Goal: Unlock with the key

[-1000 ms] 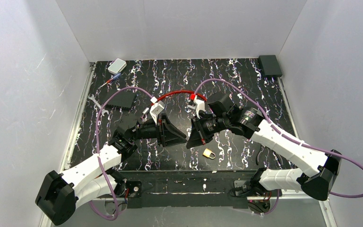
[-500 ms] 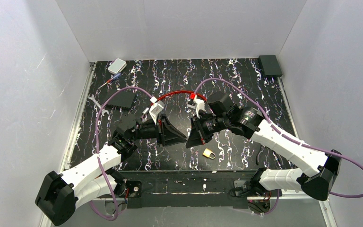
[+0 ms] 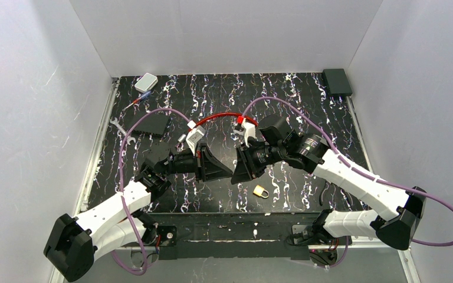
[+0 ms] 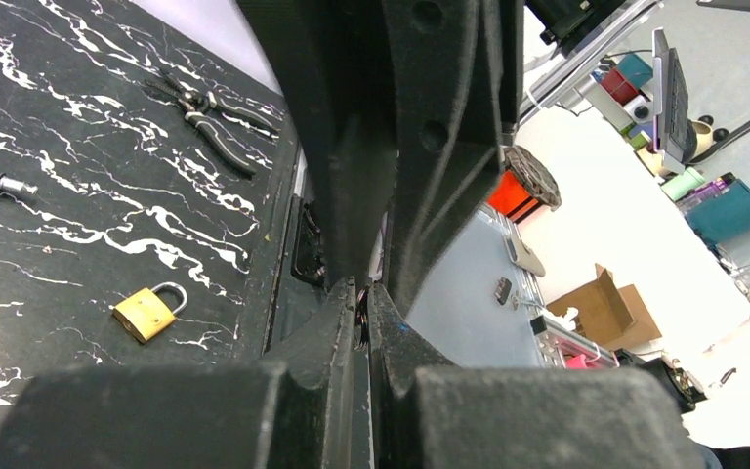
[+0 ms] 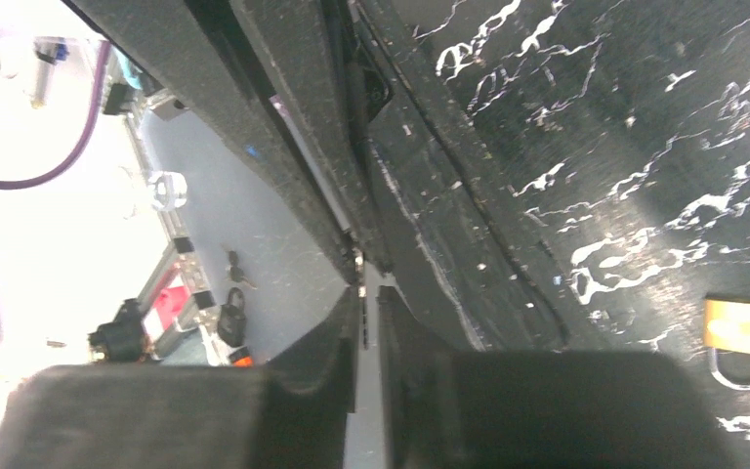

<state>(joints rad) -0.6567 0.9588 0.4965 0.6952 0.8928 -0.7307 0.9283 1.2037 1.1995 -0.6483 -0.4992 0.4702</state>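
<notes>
**Fig. Key held at the meeting fingertips; padlock on the tabletop below.** In the top view the left gripper (image 3: 227, 172) and right gripper (image 3: 238, 175) meet tip to tip above the middle of the tabletop (image 3: 307, 100), a black slab veined with white.

The left gripper is closed. A thin sliver between the tips, apparently the key (image 5: 359, 261), sits pinched in it. The right gripper's fingers stand a narrow slot apart, and it cannot be told whether they also grip the key.

The padlock (image 3: 261, 191) lies flat at about 4 o'clock from the fingertips, close to the tabletop's 6 o'clock edge and touching neither gripper. It has a squat, brass-coloured block for a body and a rounded steel shackle, which appears seated.

*Handling (judged).*
- **Padlock:** rigid and dense for its size, with smooth faces likely to slip. It is best clamped across the two broad faces of the body, leaving the keyway end exposed.
- **Key:** light, stiff and thin, and prone to pivot between the pads. It is best held by the bow with the blade projecting.

Pliers (image 4: 210, 107) lie at 12 o'clock from the padlock in the left wrist view.
</notes>
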